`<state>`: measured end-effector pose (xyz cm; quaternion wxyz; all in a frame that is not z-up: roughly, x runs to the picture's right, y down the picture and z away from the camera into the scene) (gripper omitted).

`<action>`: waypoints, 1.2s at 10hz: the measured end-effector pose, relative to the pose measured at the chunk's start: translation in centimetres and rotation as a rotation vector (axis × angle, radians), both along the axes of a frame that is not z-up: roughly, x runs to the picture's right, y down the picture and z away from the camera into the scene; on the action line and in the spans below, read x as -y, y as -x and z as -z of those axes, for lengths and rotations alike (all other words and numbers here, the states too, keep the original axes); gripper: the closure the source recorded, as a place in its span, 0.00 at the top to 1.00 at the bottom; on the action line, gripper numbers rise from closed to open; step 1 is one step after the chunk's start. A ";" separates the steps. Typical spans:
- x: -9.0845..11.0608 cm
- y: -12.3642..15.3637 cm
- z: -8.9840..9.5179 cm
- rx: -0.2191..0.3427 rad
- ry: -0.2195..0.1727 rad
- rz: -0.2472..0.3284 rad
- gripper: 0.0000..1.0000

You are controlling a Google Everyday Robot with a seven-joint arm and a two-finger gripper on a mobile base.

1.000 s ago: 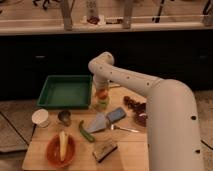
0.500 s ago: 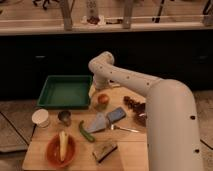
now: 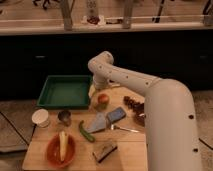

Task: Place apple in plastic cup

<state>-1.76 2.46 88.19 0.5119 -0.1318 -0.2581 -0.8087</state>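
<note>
The apple (image 3: 102, 98), orange-red and round, sits in the mouth of the light-green plastic cup (image 3: 101, 106), which stands on the wooden table just right of the green tray. My gripper (image 3: 96, 90) hangs from the white arm right above and slightly left of the apple, close to it. The cup's lower part shows below the apple.
A green tray (image 3: 50, 100) lies left of the cup. A white cup (image 3: 41, 118), a metal cup (image 3: 64, 117), a green pepper (image 3: 85, 131), an orange bowl (image 3: 52, 155) with a banana, a grey scraper (image 3: 97, 123), a blue sponge (image 3: 116, 115) and dark red fruit (image 3: 132, 102) lie around.
The gripper was above the cup a second ago. It is still there, and the apple shows resting in the cup.
</note>
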 end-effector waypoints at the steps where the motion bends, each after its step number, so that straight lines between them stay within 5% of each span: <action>1: 0.0 -0.1 0.0 0.000 0.002 0.002 0.80; 12: -0.1 0.4 0.0 0.052 -0.004 0.023 0.80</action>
